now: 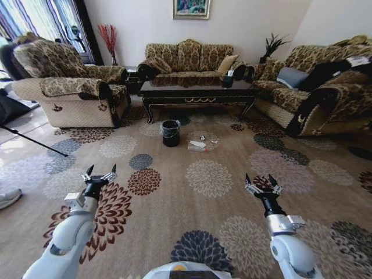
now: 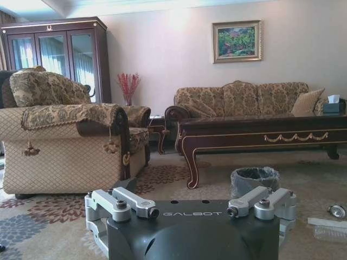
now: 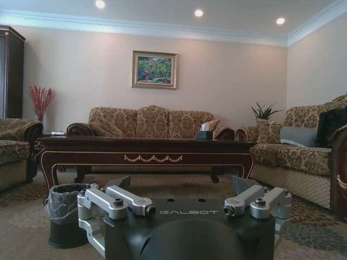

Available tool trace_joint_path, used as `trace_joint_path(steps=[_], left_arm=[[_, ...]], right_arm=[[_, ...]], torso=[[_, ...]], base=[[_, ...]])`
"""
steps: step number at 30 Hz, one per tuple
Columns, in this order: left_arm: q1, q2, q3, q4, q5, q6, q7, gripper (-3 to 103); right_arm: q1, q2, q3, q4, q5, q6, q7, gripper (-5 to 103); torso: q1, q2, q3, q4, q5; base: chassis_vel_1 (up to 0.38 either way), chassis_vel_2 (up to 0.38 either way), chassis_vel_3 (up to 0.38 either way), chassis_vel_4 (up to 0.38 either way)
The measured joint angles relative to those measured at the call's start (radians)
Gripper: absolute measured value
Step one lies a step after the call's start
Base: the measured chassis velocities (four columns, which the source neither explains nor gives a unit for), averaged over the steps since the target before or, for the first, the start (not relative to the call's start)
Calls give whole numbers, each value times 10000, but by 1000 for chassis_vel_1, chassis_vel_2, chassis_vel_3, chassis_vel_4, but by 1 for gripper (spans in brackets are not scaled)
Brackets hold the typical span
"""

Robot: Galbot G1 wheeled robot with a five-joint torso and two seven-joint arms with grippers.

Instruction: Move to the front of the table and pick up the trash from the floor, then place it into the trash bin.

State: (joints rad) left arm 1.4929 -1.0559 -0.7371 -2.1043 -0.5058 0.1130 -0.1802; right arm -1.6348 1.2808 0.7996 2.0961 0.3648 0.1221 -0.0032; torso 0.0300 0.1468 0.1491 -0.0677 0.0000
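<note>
I'm well short of the coffee table (image 1: 197,92); the trash (image 1: 198,146) lies on the carpet (image 1: 192,197) just beside the black bin (image 1: 170,132), nothing picked up yet. Left hand (image 1: 99,175) and right hand (image 1: 262,185) hover spread wide, empty. Both wrist housings read "GALBOT".

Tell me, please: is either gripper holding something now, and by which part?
Nothing is held. The left gripper and right gripper are open above the floor, far from the trash.
</note>
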Motion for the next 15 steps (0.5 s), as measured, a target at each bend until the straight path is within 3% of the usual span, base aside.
trace_joint_path(steps=[15], left_arm=[[16,-17,19,0,9,3,-3,100]], right_arm=[[-15,9,41,5,13,3,-13,100]], torso=[[-97,-548,-452,0,0]], base=[[0,0,0,0]])
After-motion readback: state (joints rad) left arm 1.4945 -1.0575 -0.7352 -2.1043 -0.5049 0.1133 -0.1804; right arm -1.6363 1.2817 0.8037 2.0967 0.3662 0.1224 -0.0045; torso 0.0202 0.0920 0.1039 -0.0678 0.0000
